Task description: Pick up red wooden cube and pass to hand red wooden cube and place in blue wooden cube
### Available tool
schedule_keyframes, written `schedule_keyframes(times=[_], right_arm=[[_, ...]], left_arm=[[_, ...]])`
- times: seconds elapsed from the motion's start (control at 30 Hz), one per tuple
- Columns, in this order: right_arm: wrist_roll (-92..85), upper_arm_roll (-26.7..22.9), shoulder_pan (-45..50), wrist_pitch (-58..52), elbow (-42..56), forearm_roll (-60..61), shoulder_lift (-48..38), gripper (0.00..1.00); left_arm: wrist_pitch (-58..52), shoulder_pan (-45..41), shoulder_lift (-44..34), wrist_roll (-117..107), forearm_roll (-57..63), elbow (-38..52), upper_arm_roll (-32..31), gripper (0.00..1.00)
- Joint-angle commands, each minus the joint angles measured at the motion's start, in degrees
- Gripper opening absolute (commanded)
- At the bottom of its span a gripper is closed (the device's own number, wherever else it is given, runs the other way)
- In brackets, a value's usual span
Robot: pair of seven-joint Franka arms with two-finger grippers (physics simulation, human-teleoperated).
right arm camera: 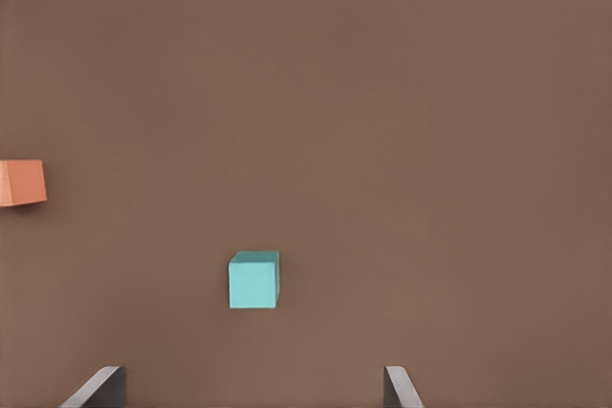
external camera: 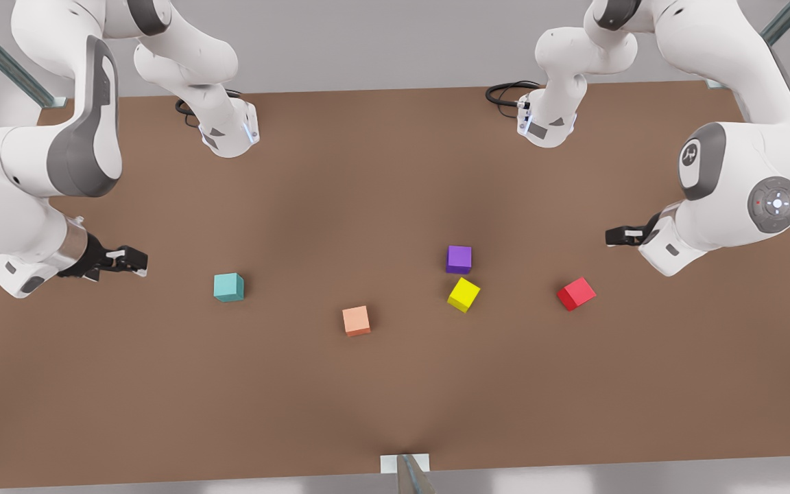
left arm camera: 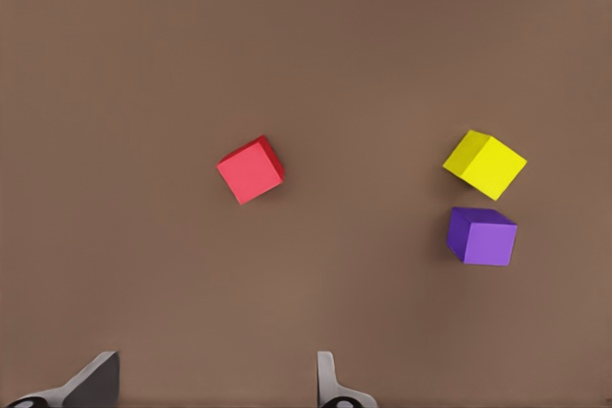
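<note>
The red wooden cube lies on the brown table at the front view's right. My left gripper hovers above and beside it, open, its two fingertips wide apart with nothing between them. The blue wooden cube, teal in colour, sits at the front view's left. Off to that cube's left, my right gripper hangs above the table, open and empty. Both cubes rest flat on the table, untouched.
A purple cube and a yellow cube sit close together between the two task cubes. A pale orange-salmon cube lies nearer the front edge. Both arm bases stand at the table's far side.
</note>
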Motion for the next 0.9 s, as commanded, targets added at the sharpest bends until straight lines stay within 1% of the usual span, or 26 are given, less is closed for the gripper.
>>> schedule_keyframes(times=[0.0, 0.07, 0.13, 0.17, 0.23, 0.27, 0.3, 0.33, 0.37, 0.4, 0.5, 0.57, 0.63, 0.73, 0.87], right_arm=[[-1.5, 0.0, 0.0, 0.8, -0.1, 0.0, -0.1, 1.0], [-1.5, -0.3, -0.6, 0.5, 0.7, 0.6, -0.1, 1.0], [-1.6, -0.2, -0.7, 0.4, 0.7, 0.6, -0.1, 1.0], [-1.6, -0.2, -0.6, 0.4, 0.7, 0.4, 0.0, 1.0], [-1.7, -0.1, -0.4, 0.5, 0.6, 0.3, 0.0, 1.0], [-1.7, 0.0, -0.3, 0.4, 0.7, 0.2, 0.1, 1.0], [-1.8, -0.1, -0.5, 0.4, 0.7, 0.3, 0.1, 1.0], [-1.7, 0.0, -0.3, 0.5, 0.7, 0.2, 0.1, 1.0], [-1.7, 0.0, -0.3, 0.5, 0.7, 0.2, 0.1, 1.0], [-1.7, 0.0, -0.3, 0.5, 0.7, 0.3, 0.1, 1.0], [-1.7, 0.0, -0.3, 0.5, 0.7, 0.3, 0.2, 1.0], [-1.7, 0.0, -0.2, 0.1, 0.5, 0.3, 0.3, 1.0], [-1.7, 0.1, -0.2, 0.1, 0.6, 0.2, 0.5, 1.0], [-1.8, 0.1, -0.2, -0.1, 0.5, 0.3, 0.6, 1.0], [-1.8, 0.1, -0.2, -0.1, 0.5, 0.3, 0.7, 1.0]], left_arm=[[-0.4, 0.0, -0.1, -0.3, -0.1, 0.0, 0.0, 1.0], [-0.3, 0.0, -0.1, -0.3, -0.1, 0.0, 0.0, 1.0], [-1.0, -0.4, 4.6, -0.7, -0.2, 0.6, -0.1, 1.0], [0.1, -0.1, 5.3, -0.8, 0.1, 0.6, 0.0, 1.0], [3.5, 0.7, 10.9, -1.0, 0.7, 0.7, 0.0, 1.0], [6.3, 2.6, 13.2, -0.8, 0.5, 0.7, 0.3, 1.0], [7.6, 3.6, 14.4, -0.8, 0.5, 0.7, 0.3, 1.0], [8.2, 3.6, 14.7, -1.0, 0.2, 0.6, 0.2, 1.0], [8.1, 3.6, 17.2, -1.8, 0.1, 0.2, 0.0, 1.0], [9.8, 4.3, 17.0, -4.2, -1.7, -2.7, -0.1, 1.0], [26.1, 3.6, 13.3, -15.1, -1.7, -16.7, 0.0, 1.0], [27.5, 3.3, 13.6, -18.2, -1.7, -17.1, 0.0, 1.0], [31.9, 3.7, 13.6, -22.2, -1.7, -19.4, 0.0, 1.0], [35.8, 3.6, 13.6, -26.5, -2.0, -21.8, 0.0, 1.0], [38.7, 3.6, 15.1, -31.9, -2.0, -21.8, 0.1, 1.0]])
